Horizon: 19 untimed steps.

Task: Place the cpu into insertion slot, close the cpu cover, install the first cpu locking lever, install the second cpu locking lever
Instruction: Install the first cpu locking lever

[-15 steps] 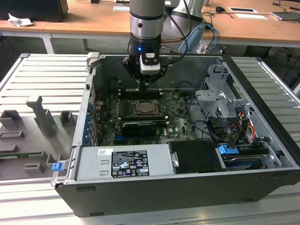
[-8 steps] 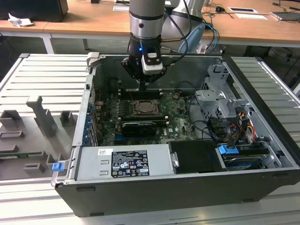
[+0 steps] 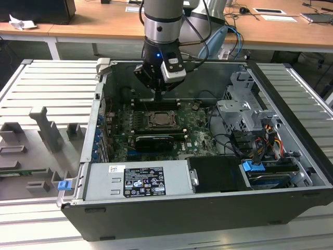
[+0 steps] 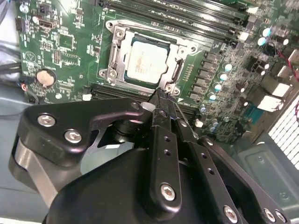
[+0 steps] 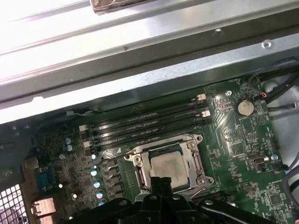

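4 memory slots beside insertion slot; cpu seated inside; closed, empty gripper at slot's edge.

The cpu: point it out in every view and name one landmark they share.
Exterior view: the cpu lies on the motherboard, just in front of the gripper.
Second wrist view: the cpu lies between the gripper and the memory slots.
First wrist view: likewise, the cpu lies between the gripper and the memory slots.
Shared landmark: the memory slots beside the cpu.
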### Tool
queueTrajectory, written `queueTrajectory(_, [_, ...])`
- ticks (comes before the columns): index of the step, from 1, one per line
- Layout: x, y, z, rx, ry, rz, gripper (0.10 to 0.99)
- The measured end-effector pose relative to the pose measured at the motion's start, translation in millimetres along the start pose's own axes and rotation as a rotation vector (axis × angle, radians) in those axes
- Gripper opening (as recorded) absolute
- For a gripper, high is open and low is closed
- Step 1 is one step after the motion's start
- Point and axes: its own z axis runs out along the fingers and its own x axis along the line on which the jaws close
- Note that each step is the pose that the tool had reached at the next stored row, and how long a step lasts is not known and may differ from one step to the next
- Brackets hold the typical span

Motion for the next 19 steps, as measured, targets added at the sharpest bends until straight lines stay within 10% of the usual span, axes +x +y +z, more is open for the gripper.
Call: queueTrajectory(19, [-0.2, -1.1, -0.1, 0.002, 0.0122, -0.301, 0.106])
